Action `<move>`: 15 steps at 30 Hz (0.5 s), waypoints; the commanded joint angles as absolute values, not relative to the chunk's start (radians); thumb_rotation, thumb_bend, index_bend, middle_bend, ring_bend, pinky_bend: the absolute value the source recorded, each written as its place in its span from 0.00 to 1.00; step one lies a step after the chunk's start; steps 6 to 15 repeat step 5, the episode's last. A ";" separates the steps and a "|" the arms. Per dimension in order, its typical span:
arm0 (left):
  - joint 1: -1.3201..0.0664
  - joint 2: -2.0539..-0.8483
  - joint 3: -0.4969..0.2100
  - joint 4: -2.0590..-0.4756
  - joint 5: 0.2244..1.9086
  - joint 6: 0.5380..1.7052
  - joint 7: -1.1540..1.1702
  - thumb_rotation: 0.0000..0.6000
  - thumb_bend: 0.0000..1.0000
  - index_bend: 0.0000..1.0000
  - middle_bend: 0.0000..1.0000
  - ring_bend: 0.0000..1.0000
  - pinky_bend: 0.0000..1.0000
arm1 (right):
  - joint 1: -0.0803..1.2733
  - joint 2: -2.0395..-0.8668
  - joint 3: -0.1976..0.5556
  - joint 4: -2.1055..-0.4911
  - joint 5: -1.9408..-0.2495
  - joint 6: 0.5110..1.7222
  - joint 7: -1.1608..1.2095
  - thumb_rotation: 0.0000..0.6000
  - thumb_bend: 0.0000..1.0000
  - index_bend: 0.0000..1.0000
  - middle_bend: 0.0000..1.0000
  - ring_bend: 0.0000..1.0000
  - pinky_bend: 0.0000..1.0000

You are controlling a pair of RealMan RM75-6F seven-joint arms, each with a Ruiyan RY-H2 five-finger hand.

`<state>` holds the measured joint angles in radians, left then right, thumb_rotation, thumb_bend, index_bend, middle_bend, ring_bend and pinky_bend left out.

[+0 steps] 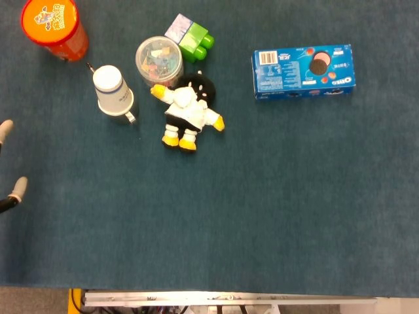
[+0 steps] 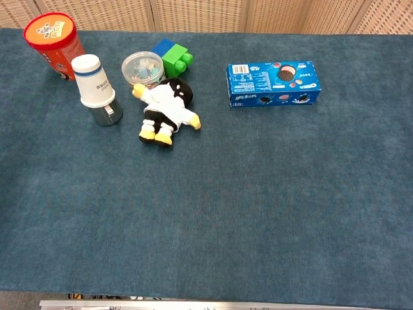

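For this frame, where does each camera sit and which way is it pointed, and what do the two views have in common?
Head view: sits high, looking almost straight down on the blue table cloth; of the robot only the left hand's fingertips show at the left edge.
Chest view: sits lower, at the near edge, looking forward and down across the table to a wicker screen; no arm or hand shows.
Shared: plush toy, cookie box, white cup, orange canister, clear tub, building blocks.
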<state>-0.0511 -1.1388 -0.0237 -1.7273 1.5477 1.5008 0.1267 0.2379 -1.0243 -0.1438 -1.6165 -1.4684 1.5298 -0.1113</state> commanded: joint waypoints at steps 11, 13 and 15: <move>-0.056 -1.147 -0.022 -1.730 1.555 1.503 0.137 1.00 0.30 0.09 0.16 0.15 0.07 | 0.191 -1.047 -0.133 -1.577 -1.521 1.554 -0.069 1.00 0.00 0.00 0.00 0.00 0.00; -0.056 -1.147 -0.022 -1.730 1.555 1.503 0.137 1.00 0.30 0.09 0.16 0.15 0.07 | 0.191 -1.047 -0.133 -1.577 -1.521 1.554 -0.069 1.00 0.00 0.00 0.00 0.00 0.00; -0.056 -1.147 -0.022 -1.730 1.555 1.503 0.137 1.00 0.30 0.09 0.16 0.15 0.07 | 0.191 -1.047 -0.133 -1.577 -1.521 1.554 -0.069 1.00 0.00 0.00 0.00 0.00 0.00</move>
